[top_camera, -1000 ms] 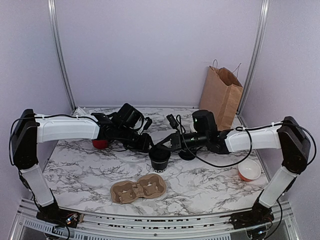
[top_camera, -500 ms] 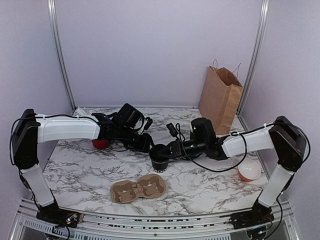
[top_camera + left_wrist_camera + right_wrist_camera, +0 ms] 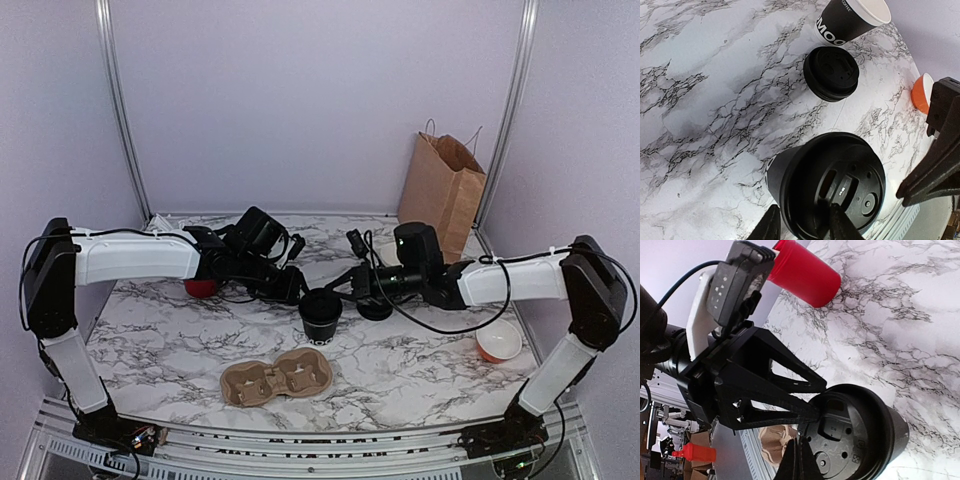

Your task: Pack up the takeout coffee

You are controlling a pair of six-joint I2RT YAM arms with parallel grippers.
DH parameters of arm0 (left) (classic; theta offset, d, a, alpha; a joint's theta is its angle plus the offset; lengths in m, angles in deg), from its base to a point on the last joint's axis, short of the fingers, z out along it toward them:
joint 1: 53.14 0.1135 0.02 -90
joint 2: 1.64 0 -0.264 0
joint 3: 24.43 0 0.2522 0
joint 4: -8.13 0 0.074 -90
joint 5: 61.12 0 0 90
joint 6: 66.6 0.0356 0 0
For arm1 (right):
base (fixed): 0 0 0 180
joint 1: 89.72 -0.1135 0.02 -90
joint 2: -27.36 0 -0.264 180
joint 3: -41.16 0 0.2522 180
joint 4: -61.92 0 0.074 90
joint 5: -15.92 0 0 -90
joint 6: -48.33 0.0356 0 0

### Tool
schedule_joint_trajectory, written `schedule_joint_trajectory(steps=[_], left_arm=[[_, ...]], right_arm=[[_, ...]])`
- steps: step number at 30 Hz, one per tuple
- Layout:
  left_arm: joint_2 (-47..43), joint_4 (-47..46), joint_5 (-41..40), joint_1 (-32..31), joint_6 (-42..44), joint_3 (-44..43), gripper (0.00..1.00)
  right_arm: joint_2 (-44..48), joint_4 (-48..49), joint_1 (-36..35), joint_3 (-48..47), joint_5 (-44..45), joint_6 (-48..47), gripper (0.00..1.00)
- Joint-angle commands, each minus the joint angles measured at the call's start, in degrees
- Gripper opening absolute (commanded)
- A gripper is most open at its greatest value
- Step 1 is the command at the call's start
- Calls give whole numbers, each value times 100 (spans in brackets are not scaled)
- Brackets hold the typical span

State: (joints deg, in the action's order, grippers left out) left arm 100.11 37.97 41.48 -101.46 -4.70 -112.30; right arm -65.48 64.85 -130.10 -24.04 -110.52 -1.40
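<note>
The takeout coffee [image 3: 320,315], a small black cup with its black lid on, stands mid-table. My left gripper [image 3: 299,293] reaches it from the left, and its fingers [image 3: 771,226] sit on either side of the cup's near edge [image 3: 827,187], still part open. From the right, my right gripper [image 3: 345,289] is shut and empty. Its tips [image 3: 800,460] hover at the edge of the lid [image 3: 850,440].
A spare black lid [image 3: 831,73] and an open black cup [image 3: 852,17] sit behind the coffee. A cardboard cup carrier [image 3: 278,378] lies in front. A brown paper bag [image 3: 442,195] stands back right, an orange bowl [image 3: 497,342] right, a red cup [image 3: 802,272] left.
The right gripper moved left over the cup's top half a second ago and has drawn back to the right. The left arm and the cup have stayed put.
</note>
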Motion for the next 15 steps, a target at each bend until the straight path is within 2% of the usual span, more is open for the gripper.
schedule_joint_trajectory(steps=[1, 6, 15], left_arm=[[127, 230, -57, 15, 28, 19, 33], [108, 237, -65, 6, 41, 48, 33], [-44, 369, -266, 22, 146, -101, 34]], right_arm=[[-220, 157, 77, 230, 230, 93, 0], [-435, 140, 83, 389, 371, 192, 0], [-226, -185, 75, 188, 484, 95, 0]])
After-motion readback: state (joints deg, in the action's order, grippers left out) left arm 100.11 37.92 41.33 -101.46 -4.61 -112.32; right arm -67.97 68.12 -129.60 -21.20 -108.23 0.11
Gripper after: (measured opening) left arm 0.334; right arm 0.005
